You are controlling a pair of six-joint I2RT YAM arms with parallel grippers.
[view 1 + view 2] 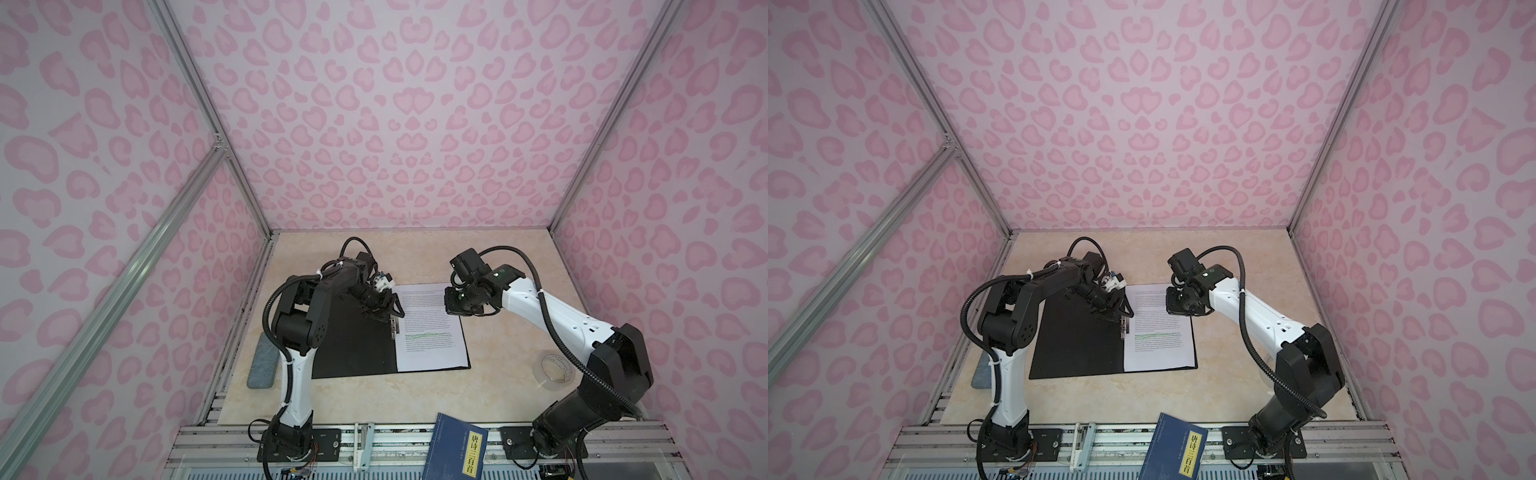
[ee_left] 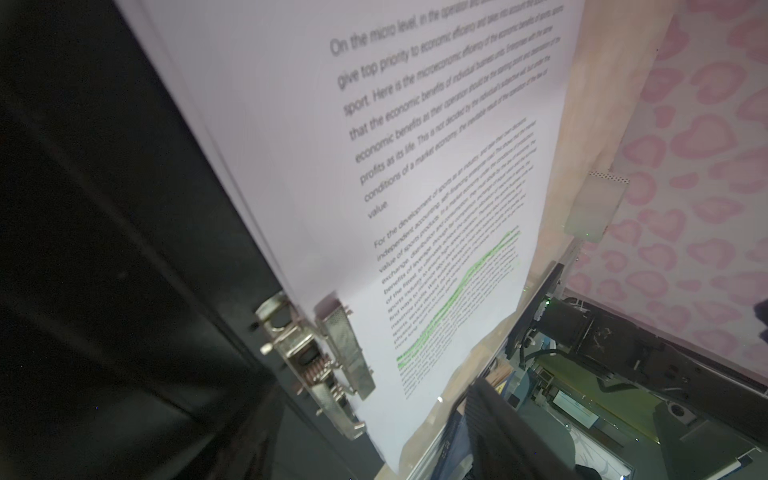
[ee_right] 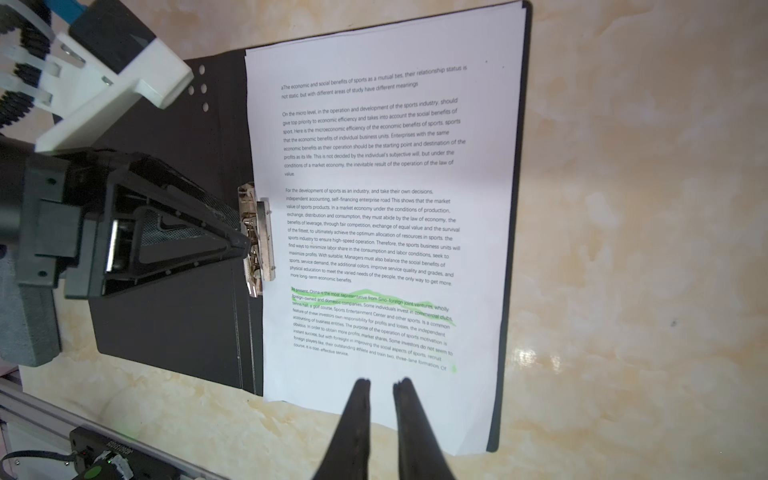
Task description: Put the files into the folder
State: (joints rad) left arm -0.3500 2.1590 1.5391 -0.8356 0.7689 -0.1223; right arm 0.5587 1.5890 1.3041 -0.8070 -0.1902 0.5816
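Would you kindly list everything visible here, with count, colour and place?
table: one, beige marble, under everything
folder: one, black inside, open on table
sheets: one stack, white, green highlights, folder's right half
clip: one, metal, folder's spine
book: one, blue, yellow label, near edge
tape roll: one, clear, right of folder
pad: one, grey, left of folder
left gripper: one, black, at the clip
right gripper: one, black, above the sheets

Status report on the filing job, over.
Left gripper open, tips at the metal clip. Right gripper slightly open, empty, above the files. Files lie in the open folder, edge at the clip. Blue book well apart.
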